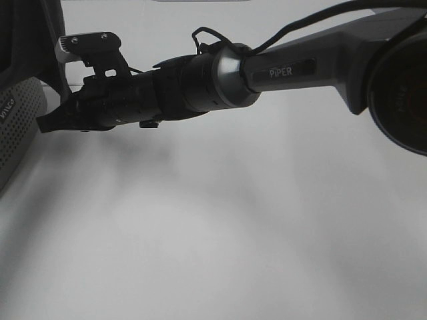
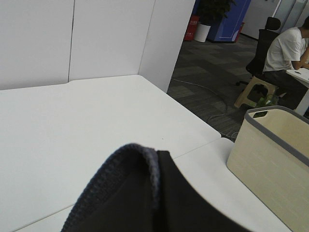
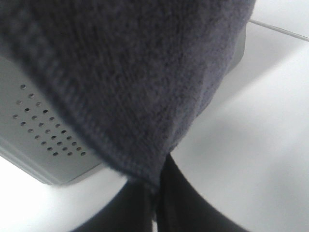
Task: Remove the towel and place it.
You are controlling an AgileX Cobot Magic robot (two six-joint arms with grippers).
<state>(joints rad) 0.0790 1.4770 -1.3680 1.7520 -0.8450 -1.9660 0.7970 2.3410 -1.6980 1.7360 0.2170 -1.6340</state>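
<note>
Left claw point(image 2: 161, 179) is closed, a fold of the towel point(image 2: 116, 193) bunched in it above the white table point(image 2: 72, 135). Right claw point(image 3: 155, 195), jaws pressed together, pinches the towel's hanging corner, just beside the gray perforated basket point(image 3: 43, 130).

I read 1 word: "PIPER", white letters on right arm point(image 1: 291, 71) link. Small lettering at far-left edge illegible.

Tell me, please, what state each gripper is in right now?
Left gripper: closed, apparently pinching the towel by its hem.
Right gripper: closed on a corner of the towel.
</note>
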